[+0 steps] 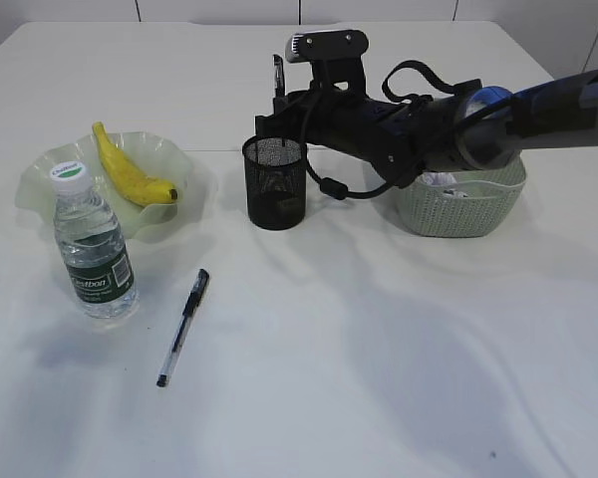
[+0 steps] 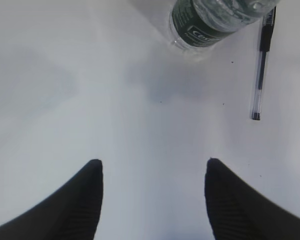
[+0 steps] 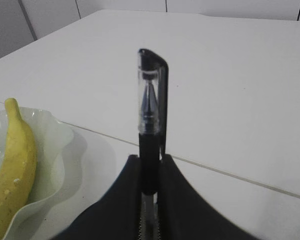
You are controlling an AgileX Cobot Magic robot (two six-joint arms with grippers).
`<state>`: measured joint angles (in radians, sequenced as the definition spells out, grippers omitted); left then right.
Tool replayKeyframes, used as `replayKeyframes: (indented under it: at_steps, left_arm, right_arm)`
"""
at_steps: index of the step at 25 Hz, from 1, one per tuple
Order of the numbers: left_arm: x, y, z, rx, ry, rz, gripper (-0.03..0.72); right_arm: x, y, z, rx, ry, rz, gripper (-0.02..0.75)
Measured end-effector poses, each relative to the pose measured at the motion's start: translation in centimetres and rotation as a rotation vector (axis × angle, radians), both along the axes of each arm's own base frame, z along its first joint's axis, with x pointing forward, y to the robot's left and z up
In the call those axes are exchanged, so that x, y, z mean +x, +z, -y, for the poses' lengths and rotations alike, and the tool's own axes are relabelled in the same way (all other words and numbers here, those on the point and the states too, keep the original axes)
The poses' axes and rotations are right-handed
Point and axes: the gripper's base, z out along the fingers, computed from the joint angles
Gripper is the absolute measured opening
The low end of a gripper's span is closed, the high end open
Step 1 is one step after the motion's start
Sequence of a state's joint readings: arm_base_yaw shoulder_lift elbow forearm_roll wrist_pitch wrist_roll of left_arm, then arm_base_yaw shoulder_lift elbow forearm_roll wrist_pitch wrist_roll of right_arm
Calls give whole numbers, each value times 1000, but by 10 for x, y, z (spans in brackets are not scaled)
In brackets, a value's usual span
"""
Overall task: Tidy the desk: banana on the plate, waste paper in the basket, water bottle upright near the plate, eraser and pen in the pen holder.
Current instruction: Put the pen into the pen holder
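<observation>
Right wrist view shows the right hand [image 3: 149, 172] gripping a pen [image 3: 151, 115] upright; the pen holder [image 1: 275, 181] sits just below, so the next move is lowering and releasing. The left hand [image 2: 152, 187] hangs open.

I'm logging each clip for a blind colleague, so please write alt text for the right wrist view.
The right hand pinches a black capped pen that stands upright between its fingers over the white table. At lower left, a yellow banana lies on a pale green wavy plate.
</observation>
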<state>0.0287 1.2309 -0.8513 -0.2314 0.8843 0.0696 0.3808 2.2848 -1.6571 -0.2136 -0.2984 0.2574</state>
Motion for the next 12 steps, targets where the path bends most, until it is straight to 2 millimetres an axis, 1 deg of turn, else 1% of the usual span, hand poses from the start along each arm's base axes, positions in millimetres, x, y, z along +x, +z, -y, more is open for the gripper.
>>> replayKeyframes:
  at_steps: [3, 8, 12]
  left_arm:
    - [0, 0, 0, 0, 0, 0, 451]
    - [0, 0, 0, 2, -1, 0, 451]
    - [0, 0, 0, 2, -1, 0, 451]
  right_arm:
    - [0, 1, 0, 3, 1, 5, 70]
    - [0, 1, 0, 3, 1, 6, 126]
    - [0, 1, 0, 4, 2, 8, 147]
